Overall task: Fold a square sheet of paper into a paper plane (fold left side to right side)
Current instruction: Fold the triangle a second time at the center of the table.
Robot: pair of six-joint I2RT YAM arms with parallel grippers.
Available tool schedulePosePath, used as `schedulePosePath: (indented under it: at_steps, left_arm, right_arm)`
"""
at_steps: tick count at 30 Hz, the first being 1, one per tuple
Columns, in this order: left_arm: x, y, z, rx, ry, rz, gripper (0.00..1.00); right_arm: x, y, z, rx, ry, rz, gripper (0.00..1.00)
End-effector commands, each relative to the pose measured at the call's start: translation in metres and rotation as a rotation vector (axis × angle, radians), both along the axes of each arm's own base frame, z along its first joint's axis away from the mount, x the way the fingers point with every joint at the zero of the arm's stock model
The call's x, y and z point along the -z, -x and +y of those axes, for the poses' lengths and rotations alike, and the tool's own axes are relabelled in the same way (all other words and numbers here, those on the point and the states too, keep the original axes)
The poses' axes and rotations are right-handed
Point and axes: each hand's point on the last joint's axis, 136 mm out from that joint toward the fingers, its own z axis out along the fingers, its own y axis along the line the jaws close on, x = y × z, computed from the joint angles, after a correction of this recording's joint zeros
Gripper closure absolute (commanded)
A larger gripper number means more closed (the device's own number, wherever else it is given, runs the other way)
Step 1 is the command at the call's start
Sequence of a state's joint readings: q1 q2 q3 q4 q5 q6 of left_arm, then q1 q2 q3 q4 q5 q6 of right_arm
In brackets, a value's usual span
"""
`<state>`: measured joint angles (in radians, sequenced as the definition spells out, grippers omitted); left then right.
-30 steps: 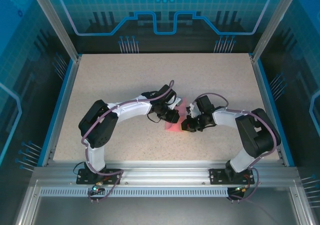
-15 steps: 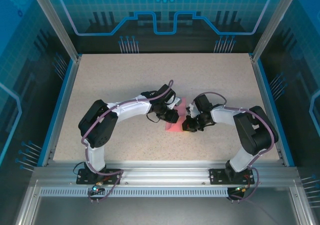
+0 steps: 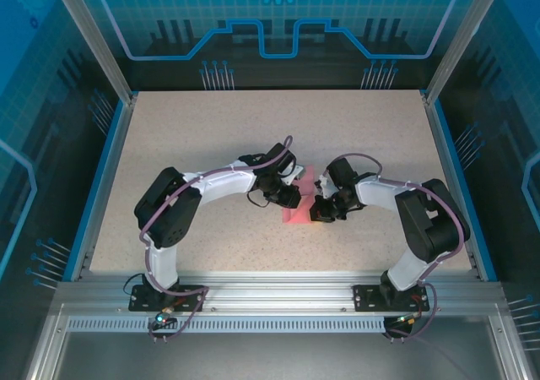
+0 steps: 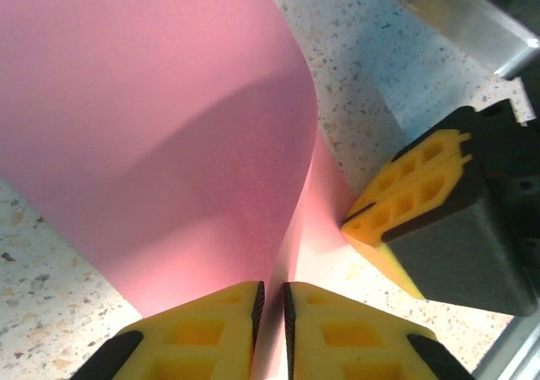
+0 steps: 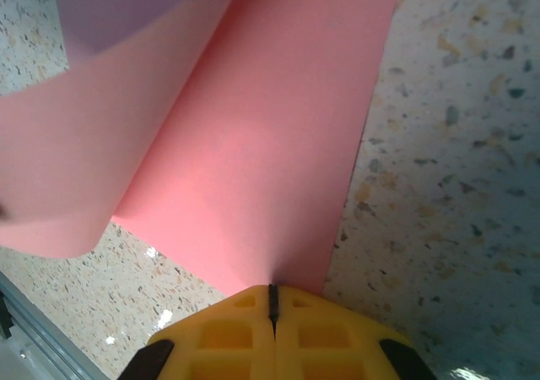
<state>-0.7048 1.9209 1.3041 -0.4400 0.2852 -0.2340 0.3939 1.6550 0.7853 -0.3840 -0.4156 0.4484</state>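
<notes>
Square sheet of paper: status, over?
Left gripper part open around the square sheet of paper, edge curled up. Right gripper shut, tip pinning it. Nothing in the way.

A speckled beige worktop (image 3: 211, 135) lies evenly lit, edged by blue trim (image 3: 97, 186); aluminium posts (image 3: 89, 34) rise at the far corners; blue wall panels (image 3: 278, 17) bear circuit and gear graphics; a slotted aluminium rail (image 3: 278, 291) spans the near edge.
</notes>
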Motion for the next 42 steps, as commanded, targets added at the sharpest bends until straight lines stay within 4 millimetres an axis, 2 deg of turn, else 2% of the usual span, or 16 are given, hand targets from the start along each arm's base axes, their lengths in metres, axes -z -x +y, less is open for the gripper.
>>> schedulePosePath:
  at_steps: [1, 15, 42]
  left_arm:
    - [0.015, -0.003, 0.009, -0.006, -0.040, 0.007, 0.83]
    - [0.026, -0.021, 0.016, -0.029, -0.065, -0.026, 0.83]
    - [0.039, -0.030, 0.017, -0.032, -0.085, -0.039, 0.83]
  right_arm:
    - [0.006, 0.007, -0.014, 0.001, 0.073, 0.027, 1.00]
    - [0.006, 0.011, -0.016, -0.006, 0.079, 0.028, 1.00]
    - [0.007, 0.013, -0.018, -0.008, 0.085, 0.034, 1.00]
